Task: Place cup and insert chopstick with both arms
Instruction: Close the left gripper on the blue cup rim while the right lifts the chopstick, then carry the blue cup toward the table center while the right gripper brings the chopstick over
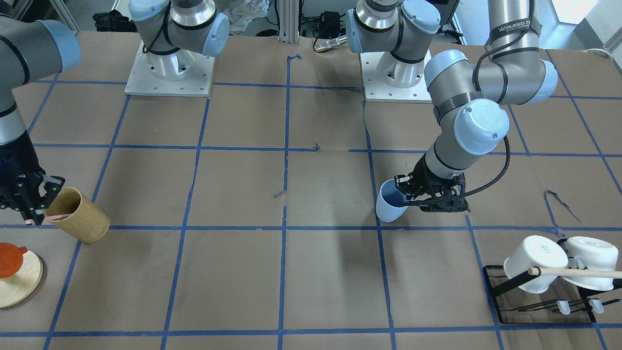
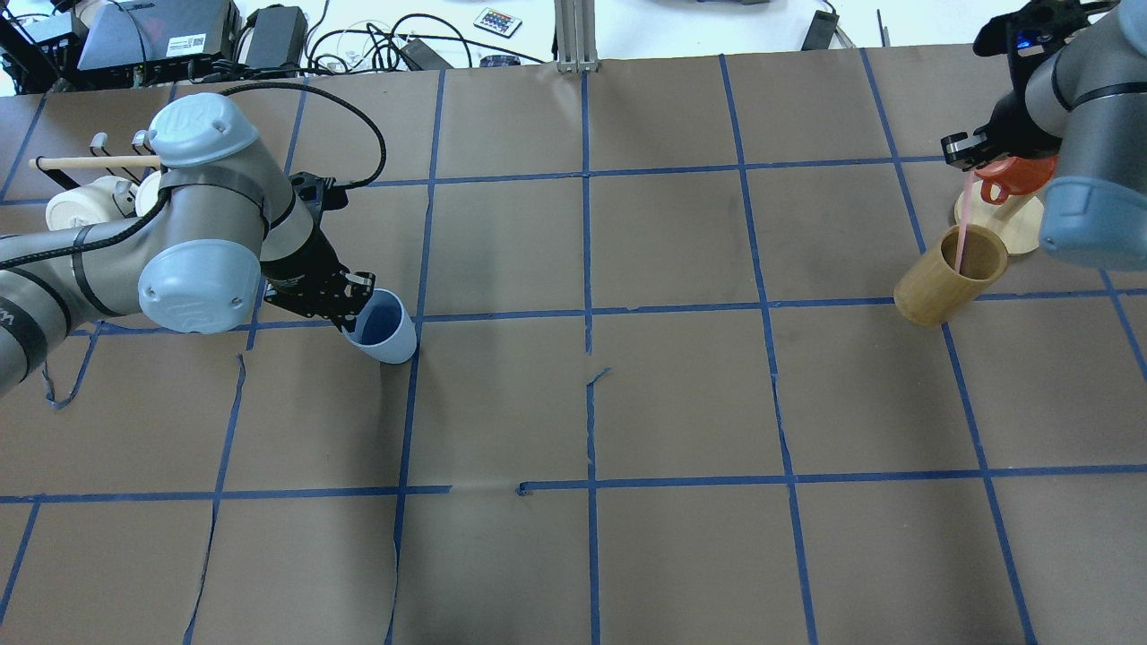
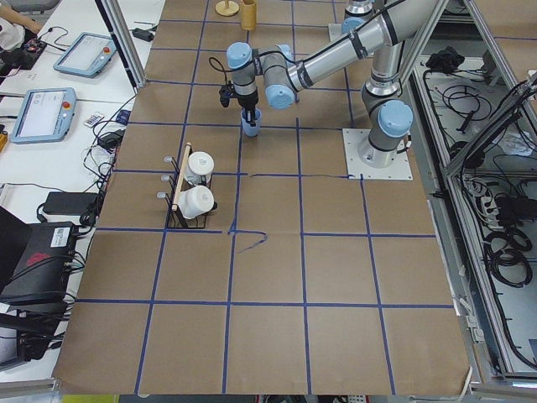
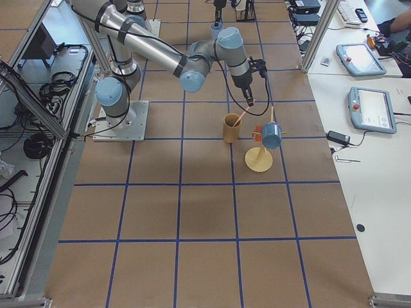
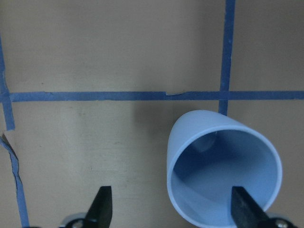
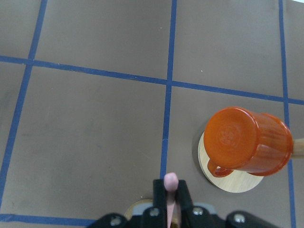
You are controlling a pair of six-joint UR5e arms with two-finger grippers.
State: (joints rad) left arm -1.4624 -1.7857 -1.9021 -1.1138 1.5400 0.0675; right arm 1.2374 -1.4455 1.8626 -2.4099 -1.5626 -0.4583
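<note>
The light blue cup [image 2: 383, 329] stands on the brown paper beside a blue tape line; it also shows in the front view [image 1: 390, 206] and fills the lower right of the left wrist view [image 5: 221, 175]. My left gripper [image 2: 351, 309] is closing, one finger [image 5: 243, 206] inside the cup's mouth and the other [image 5: 101, 205] outside it. My right gripper [image 2: 968, 161] is shut on a pale pink chopstick [image 2: 963, 219], also seen in the right wrist view [image 6: 170, 187]. The stick's lower end is inside the tan bamboo cylinder [image 2: 943, 276].
An orange mug [image 6: 247, 141] hangs on a round wooden stand [image 2: 1017, 224] next to the bamboo cylinder. Two white mugs [image 1: 534, 262] sit on a black rack with a beige wooden rod [image 1: 578, 273] near my left arm. Blue tape lines grid the paper.
</note>
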